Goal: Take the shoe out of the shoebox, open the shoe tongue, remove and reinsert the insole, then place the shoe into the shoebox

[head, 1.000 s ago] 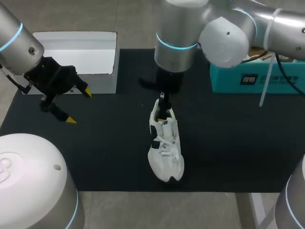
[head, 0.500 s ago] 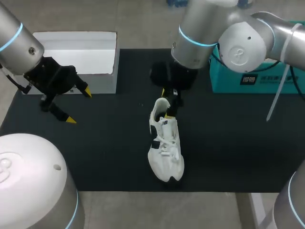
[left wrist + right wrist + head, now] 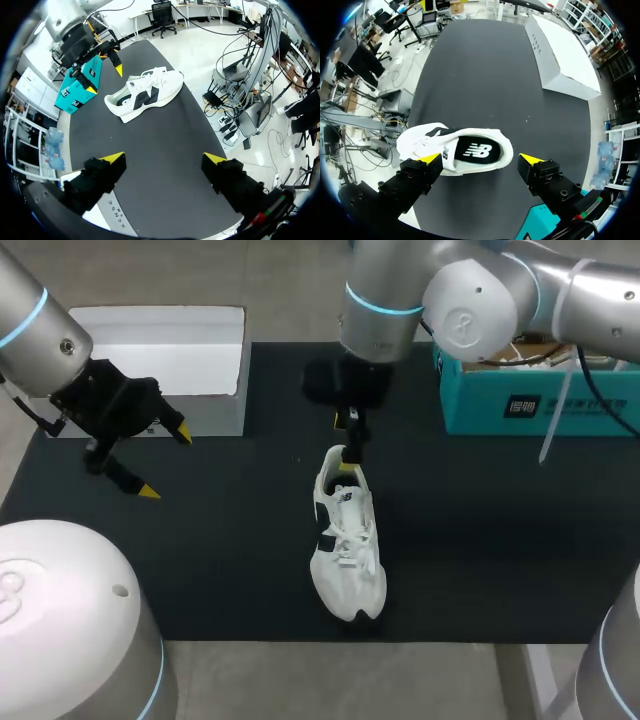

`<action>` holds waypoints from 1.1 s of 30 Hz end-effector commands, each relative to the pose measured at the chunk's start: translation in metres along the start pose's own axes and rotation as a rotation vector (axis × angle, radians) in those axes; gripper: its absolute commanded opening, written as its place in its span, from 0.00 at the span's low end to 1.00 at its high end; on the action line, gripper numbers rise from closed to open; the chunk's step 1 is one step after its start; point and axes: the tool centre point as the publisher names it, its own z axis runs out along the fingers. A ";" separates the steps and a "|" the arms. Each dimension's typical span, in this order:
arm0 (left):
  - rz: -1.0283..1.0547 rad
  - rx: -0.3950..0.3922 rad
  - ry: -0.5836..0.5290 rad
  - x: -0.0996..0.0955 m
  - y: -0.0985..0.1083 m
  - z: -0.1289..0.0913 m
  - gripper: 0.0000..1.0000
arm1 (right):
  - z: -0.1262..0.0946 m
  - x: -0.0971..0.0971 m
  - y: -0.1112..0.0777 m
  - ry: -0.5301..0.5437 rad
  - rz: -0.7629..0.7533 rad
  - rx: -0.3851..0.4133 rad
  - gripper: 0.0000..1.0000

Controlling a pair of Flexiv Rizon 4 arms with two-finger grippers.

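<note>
Since the left gripper (image 3: 165, 462) is parked way off by the white box (image 3: 160, 350), fingers spread with nothing in them, it's not the one in play. The shoe (image 3: 347, 540) lies out on the black mat (image 3: 230, 560), toe toward the near edge and heel at the far end. The right gripper (image 3: 348, 445) hangs right over that heel. Its jaws are apart and lined up along the shoe's length, one tip past the heel and the other over the shoe itself. The teal shoebox (image 3: 530, 405) sits off to the right.
</note>
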 end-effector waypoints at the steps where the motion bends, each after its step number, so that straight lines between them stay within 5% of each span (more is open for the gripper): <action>1: 0.000 -0.002 0.001 0.000 0.000 0.000 1.00 | 0.015 -0.014 0.002 0.041 0.011 0.029 1.00; 21: 0.000 -0.002 0.001 0.000 0.000 0.000 1.00 | 0.064 -0.029 -0.005 0.044 0.037 0.052 1.00; 33: 0.000 -0.002 0.001 0.000 0.000 0.000 1.00 | 0.068 -0.040 -0.007 0.039 0.049 0.070 1.00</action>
